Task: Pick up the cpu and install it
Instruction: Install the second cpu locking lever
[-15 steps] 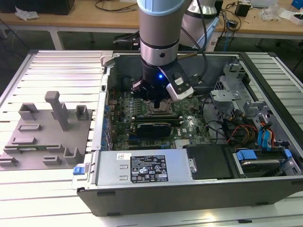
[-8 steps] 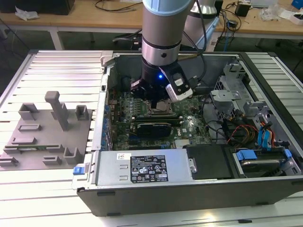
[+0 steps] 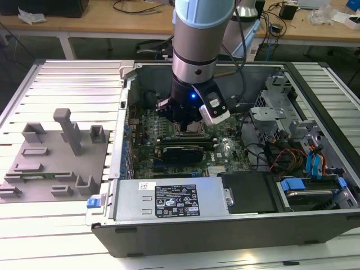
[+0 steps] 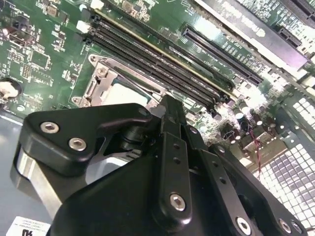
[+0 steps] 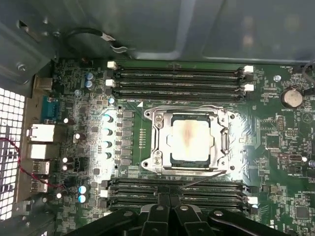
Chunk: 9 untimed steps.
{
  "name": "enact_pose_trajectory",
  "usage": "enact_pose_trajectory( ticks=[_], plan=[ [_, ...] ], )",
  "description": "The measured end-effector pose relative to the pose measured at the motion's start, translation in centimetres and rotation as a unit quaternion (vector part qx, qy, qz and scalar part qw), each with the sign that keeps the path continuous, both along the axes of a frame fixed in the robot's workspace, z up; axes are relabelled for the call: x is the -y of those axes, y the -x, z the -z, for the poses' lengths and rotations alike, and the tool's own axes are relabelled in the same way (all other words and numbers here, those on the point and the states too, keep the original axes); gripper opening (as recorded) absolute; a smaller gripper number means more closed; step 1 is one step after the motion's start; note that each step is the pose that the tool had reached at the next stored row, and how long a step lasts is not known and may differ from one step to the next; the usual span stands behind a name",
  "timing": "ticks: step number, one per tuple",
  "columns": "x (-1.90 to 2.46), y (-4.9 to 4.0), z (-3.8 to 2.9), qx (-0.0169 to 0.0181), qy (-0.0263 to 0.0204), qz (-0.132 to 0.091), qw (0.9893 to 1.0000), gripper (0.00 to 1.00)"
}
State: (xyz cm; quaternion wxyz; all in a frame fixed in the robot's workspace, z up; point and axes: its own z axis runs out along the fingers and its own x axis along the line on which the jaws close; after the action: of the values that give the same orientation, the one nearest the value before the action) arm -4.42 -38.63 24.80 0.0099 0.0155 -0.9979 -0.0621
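The cpu [image 5: 189, 140] is a silvery square chip with a brownish smear on top. It lies flat in the metal-framed socket [image 5: 156, 142] on the green motherboard [image 5: 275, 147]; a pale part of the cpu [image 4: 123, 94] also shows in the second wrist view. My gripper [image 5: 170, 197] hangs just above the board beside the socket, over the nearby memory slots. Its black fingers [image 4: 170, 128] are pressed together with nothing between them. In the exterior view the gripper [image 3: 185, 126] reaches down into the open computer case.
Memory slots [image 5: 177, 78] run along both sides of the socket. The case holds a power supply [image 3: 169, 199] at the front and a drive cage with cables [image 3: 315, 163] on the exterior view's right. A grey fixture plate with blocks [image 3: 56, 163] lies on the exterior view's left.
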Motion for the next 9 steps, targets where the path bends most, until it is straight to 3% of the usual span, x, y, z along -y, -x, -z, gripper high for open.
enact_pose_trajectory(
  ticks=[1,2,6,8,9],
  plan=[
    [-0.20,-0.04,0.92,-0.0013,-0.0004,0.000,1.0000,0.11],
    [-0.20,0.25,1.17,-0.0012,-0.0013,0.000,1.0000,0.11],
    [-0.19,0.91,1.67,-0.0013,-0.0036,0.000,1.0000,0.11],
    [-0.20,1.03,1.96,-0.0013,-0.0108,0.000,0.9999,0.11],
    [-0.20,1.10,2.05,-0.0013,-0.0121,0.000,0.9999,0.11]
  ],
)
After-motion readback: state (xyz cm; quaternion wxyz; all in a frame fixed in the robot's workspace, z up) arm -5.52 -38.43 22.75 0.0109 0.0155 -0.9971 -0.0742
